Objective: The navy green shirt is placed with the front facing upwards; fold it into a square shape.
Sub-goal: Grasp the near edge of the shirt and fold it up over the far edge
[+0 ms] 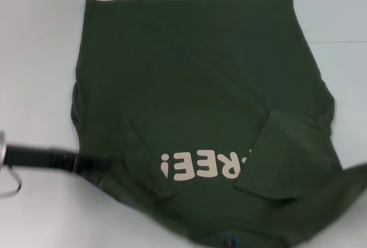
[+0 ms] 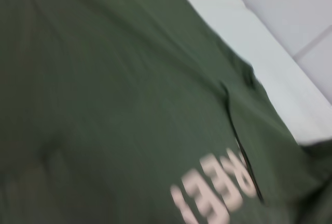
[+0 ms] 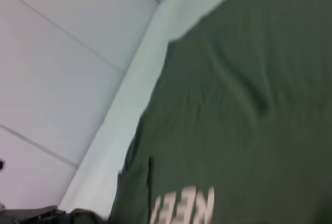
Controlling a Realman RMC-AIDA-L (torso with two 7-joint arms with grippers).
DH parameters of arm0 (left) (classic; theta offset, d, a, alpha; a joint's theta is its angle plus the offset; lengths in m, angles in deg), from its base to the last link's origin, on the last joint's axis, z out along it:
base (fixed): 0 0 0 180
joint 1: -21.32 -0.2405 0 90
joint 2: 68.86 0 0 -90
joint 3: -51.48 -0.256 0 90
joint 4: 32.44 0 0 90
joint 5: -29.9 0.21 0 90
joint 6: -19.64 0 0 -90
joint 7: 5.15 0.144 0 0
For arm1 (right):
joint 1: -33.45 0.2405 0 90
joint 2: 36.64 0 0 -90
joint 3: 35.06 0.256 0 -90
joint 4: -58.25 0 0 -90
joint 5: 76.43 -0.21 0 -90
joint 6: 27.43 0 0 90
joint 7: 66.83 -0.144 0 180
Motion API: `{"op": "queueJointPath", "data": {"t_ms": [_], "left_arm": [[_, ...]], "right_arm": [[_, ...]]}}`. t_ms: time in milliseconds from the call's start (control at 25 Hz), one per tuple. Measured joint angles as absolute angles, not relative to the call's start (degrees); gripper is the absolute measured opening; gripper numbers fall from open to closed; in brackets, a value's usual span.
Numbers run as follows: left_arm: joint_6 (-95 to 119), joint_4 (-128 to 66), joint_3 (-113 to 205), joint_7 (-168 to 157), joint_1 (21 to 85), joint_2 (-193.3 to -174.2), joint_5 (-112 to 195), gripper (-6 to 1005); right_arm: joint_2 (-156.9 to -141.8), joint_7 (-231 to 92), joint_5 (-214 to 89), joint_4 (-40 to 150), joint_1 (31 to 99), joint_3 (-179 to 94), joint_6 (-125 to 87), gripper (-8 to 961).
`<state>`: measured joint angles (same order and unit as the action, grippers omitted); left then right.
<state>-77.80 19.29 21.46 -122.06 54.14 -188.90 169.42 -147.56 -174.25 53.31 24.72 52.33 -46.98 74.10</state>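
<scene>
The navy green shirt (image 1: 195,87) lies front up on the white table, hem at the far side and collar at the near edge. Its pale "FREE!" lettering (image 1: 200,165) reads upside down. The small neck label (image 1: 229,237) shows at the bottom. The sleeve on the right (image 1: 287,150) is folded inward over the chest and covers part of the lettering. My left gripper (image 1: 94,162) reaches in from the left and meets the shirt's left sleeve edge, where the cloth is bunched. My right gripper is out of view; the cloth rises toward the frame edge (image 1: 355,173). The shirt fills the left wrist view (image 2: 114,105) and shows in the right wrist view (image 3: 238,105).
The white table (image 1: 40,58) shows bare surface left, right and beyond the hem. Its far edge and the tiled floor (image 2: 290,6) appear in the left wrist view. The floor (image 3: 57,63) also shows in the right wrist view. A looped cable (image 1: 8,182) hangs by my left arm.
</scene>
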Motion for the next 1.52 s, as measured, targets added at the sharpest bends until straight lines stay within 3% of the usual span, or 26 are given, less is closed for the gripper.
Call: {"op": "queueJointPath", "data": {"t_ms": [240,480,1120,1520], "left_arm": [[-65.08,14.18,22.95,-124.65,60.97,-186.66,167.25,0],[-52.33,10.62,22.74,-124.73,64.23,-186.24,161.99,0],[-22.60,-3.36,22.24,-111.70,71.46,-187.09,148.92,0],[-11.76,-7.45,22.03,-104.60,73.77,-189.78,143.79,1]], "right_arm": [[-147.27,-174.98,53.21,24.84,61.02,-45.71,65.56,113],[-147.91,-174.22,51.18,25.37,67.02,-46.19,53.31,123],[-148.67,-163.29,46.81,36.08,80.47,-50.19,21.47,147],[-150.56,-152.24,36.43,41.04,82.25,-51.94,9.09,163]]}}
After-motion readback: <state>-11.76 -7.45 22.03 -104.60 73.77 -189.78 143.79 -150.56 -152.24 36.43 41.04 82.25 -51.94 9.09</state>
